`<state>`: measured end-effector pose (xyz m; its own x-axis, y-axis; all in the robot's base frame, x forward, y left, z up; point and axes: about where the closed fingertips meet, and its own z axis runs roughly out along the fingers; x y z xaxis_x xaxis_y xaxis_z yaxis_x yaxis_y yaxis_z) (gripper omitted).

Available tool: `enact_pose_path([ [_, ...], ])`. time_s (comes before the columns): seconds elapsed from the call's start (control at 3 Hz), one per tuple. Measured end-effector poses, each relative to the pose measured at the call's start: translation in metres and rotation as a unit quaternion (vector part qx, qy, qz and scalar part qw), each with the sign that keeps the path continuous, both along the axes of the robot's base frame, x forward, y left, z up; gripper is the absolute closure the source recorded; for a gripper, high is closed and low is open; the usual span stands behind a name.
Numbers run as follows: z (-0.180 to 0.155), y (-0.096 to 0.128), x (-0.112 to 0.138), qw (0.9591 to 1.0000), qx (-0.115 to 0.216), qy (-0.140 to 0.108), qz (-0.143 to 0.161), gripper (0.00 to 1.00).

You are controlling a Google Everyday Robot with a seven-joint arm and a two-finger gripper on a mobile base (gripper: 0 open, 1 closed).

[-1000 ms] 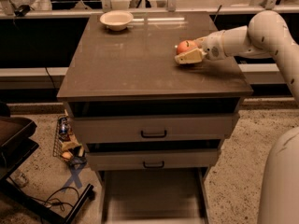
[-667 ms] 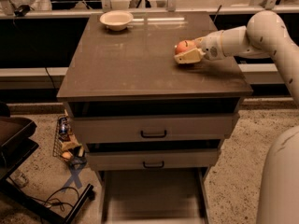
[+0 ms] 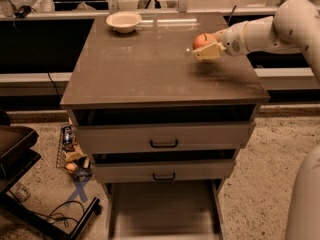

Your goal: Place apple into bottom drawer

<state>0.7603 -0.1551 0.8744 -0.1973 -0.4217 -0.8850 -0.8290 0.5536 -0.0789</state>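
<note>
The red-orange apple [image 3: 202, 40] sits between the fingers of my gripper [image 3: 204, 48], held a little above the right part of the brown cabinet top [image 3: 145, 64]. The gripper is shut on the apple, and my white arm [image 3: 270, 29] reaches in from the right. The bottom drawer [image 3: 162, 214] is pulled out at the foot of the cabinet, its pale grey floor showing, far below and to the front of the gripper.
A white bowl [image 3: 123, 21] stands at the back left of the cabinet top. Two closed drawers with black handles [image 3: 163, 144] sit above the open one. A dark cart [image 3: 17, 149], cables and clutter lie on the floor at left.
My gripper has lifted the apple off the cabinet top; it now hangs a little higher, over its shadow.
</note>
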Motion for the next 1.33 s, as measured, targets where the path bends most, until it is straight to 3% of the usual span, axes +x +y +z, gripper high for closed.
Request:
enact_pose_path([
  [0.33, 0.058, -0.026, -0.035, 0.9983, -0.002, -0.051, -0.030, 1.00],
  [0.67, 0.112, -0.044, -0.108, 0.9936, 0.009, -0.095, -0.060, 1.00],
  [1.0, 0.107, -0.035, -0.180, 0.9942, 0.020, -0.096, -0.046, 1.00],
  [1.33, 0.050, -0.048, -0.256, 0.9977, 0.034, -0.049, -0.032, 1.00],
])
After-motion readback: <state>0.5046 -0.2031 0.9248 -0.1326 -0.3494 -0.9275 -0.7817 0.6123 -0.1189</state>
